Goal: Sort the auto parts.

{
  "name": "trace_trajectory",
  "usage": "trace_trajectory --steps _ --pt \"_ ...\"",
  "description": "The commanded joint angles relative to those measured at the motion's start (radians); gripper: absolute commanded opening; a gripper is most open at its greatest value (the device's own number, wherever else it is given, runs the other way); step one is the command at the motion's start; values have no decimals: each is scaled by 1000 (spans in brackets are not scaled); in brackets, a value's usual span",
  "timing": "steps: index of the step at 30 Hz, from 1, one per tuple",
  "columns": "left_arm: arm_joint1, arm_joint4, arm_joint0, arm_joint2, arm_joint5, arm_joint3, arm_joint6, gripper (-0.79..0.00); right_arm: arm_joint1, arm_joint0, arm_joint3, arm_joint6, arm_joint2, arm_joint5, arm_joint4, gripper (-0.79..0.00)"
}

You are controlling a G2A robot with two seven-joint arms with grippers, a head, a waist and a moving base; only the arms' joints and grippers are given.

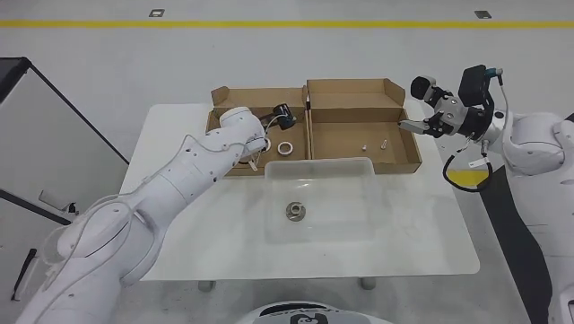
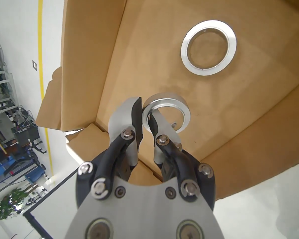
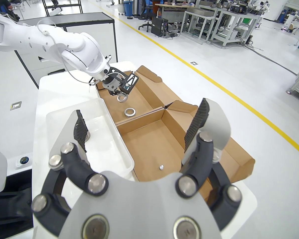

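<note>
Above left box [image 1: 260, 100], left gripper [image 2: 145, 115] pinching tilted ring [image 2: 168, 100] by rim

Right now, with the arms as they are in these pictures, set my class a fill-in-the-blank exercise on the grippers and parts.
1. The left gripper is ____ on a ring.
2. The right gripper is ____ and holds nothing.
3. The tray holds ____ part.
4. A second ring lies in a box made of ____.

Missing words: shut; open; one; cardboard.
</note>
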Motion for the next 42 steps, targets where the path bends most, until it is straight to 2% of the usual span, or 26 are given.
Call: trace_trajectory --steps 1,9,13,19,21,25,27,29,30,36,42 --pt "-8 2 -1 -1 -5 20 2 -785 0 0 0 0 0 0 0 0" --pt "-35 7 1 -5 -14 78 13 -785 0 0 0 0 0 0 0 0" --pt "-47 11 -2 -9 -20 103 18 -665 0 0 0 0 0 0 0 0" --pt "-65 18 -5 -14 -25 134 30 -600 0 0 0 0 0 0 0 0" --pt "-70 22 -6 -16 -27 143 33 -493 0 0 0 0 0 0 0 0" --pt "-80 36 -10 -20 -22 156 41 -422 0 0 0 0 0 0 0 0" --pt "-83 43 -16 -25 -19 161 45 -292 0 0 0 0 0 0 0 0" --pt "-84 50 -23 -34 -19 162 59 -37 0 0 0 0 0 0 0 0" --pt "-84 52 -28 -40 -18 160 62 0 0 0 0 0 0 0 0 0" --pt "-66 112 -48 -58 -126 112 84 0 0 0 0 0 0 0 0 0" --pt "-25 121 -53 -121 -254 29 82 0 0 0 0 0 0 0 0 0"
